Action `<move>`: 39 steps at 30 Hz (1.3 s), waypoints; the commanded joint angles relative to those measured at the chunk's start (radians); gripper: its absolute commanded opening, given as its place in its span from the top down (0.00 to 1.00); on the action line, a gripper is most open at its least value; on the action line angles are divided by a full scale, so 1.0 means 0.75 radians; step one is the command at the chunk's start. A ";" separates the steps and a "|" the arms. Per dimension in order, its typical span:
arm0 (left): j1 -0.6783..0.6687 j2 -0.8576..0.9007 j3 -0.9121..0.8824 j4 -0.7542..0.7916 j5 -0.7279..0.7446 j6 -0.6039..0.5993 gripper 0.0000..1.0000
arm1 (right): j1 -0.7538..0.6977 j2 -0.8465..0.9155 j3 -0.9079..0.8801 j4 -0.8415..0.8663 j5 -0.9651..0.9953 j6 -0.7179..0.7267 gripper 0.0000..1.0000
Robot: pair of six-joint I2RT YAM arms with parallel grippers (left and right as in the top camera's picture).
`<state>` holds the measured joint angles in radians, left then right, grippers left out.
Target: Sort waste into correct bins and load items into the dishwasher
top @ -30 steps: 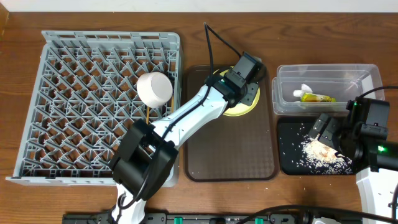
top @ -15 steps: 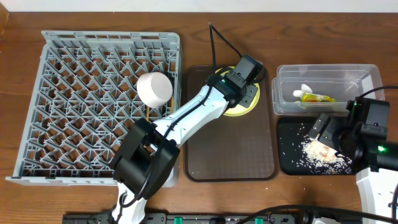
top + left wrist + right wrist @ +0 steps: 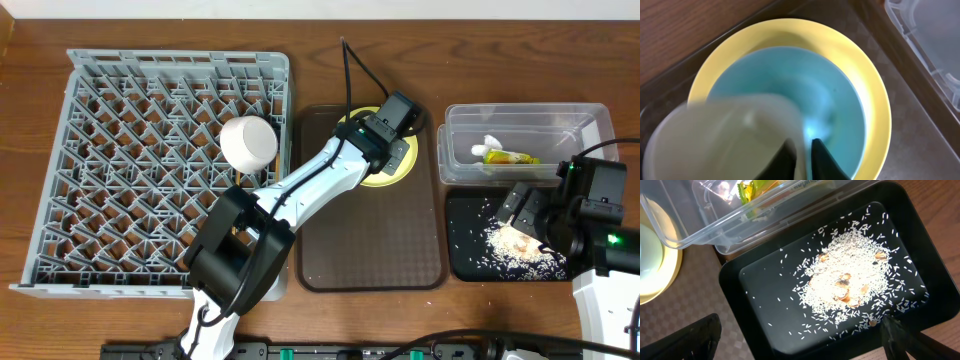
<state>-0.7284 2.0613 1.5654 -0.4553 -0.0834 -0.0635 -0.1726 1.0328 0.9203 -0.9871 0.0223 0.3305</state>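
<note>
My left gripper (image 3: pixel 385 150) hangs over the yellow plate (image 3: pixel 393 179) on the brown tray. In the left wrist view the gripper (image 3: pixel 805 160) is shut on the wall of a white cup (image 3: pixel 715 140). It holds the cup above the light blue bowl (image 3: pixel 805 75), which sits in the plate (image 3: pixel 875 100). A white bowl (image 3: pixel 250 143) lies in the grey dish rack (image 3: pixel 130 170). My right gripper (image 3: pixel 520 215) is open and empty over the black tray (image 3: pixel 465 255). Rice (image 3: pixel 850 280) lies in the tray (image 3: pixel 765 280) between its fingers (image 3: pixel 800 345). The wrapper (image 3: pixel 508 157) and white scrap (image 3: pixel 488 143) lie in the clear tub (image 3: pixel 525 115).
The brown serving tray (image 3: pixel 370 240) lies between the rack and the bins. A thin wooden stick (image 3: pixel 238 183) shows in the rack under the white bowl. My left arm stretches across the rack's right edge. The tub's corner (image 3: pixel 700 235) overhangs the black tray.
My left arm has shifted very slightly over the plate. The right arm has not moved.
</note>
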 commanded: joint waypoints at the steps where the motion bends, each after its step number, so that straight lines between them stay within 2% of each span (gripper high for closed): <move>1: 0.005 0.000 -0.005 -0.004 -0.021 0.073 0.92 | -0.010 -0.006 0.012 -0.002 0.005 0.007 0.01; 5: 0.004 -0.077 0.030 -0.021 -0.020 0.074 0.92 | -0.010 -0.006 0.012 -0.002 0.005 0.007 0.01; 9: 0.005 -0.270 0.057 -0.109 0.029 0.050 0.92 | -0.010 -0.006 0.012 -0.002 0.005 0.007 0.01; 15: 0.021 -0.686 0.058 -0.362 0.185 -0.037 0.92 | -0.010 -0.006 0.012 -0.002 0.005 0.007 0.01; 20: 0.138 -0.959 0.057 -0.627 0.345 -0.092 0.92 | -0.010 -0.006 0.012 -0.002 0.005 0.007 0.01; 27: 0.504 -1.070 0.024 -0.913 0.848 -0.080 0.92 | -0.010 -0.006 0.012 -0.001 0.005 0.007 0.01; 33: 0.784 -1.029 -0.190 -0.918 1.533 0.128 0.92 | -0.010 -0.006 0.012 -0.002 0.005 0.007 0.01; 36: 0.940 -1.007 -0.327 -0.918 1.802 0.236 0.92 | -0.010 -0.006 0.012 -0.002 0.005 0.007 0.01; 39: 1.073 -0.987 -0.430 -0.918 1.918 0.270 0.92 | -0.010 -0.006 0.012 -0.002 0.005 0.007 0.01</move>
<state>-0.0132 1.3144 1.3010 -1.1423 1.0954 0.0513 -0.1726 1.0332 0.9203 -0.9871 0.0223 0.3305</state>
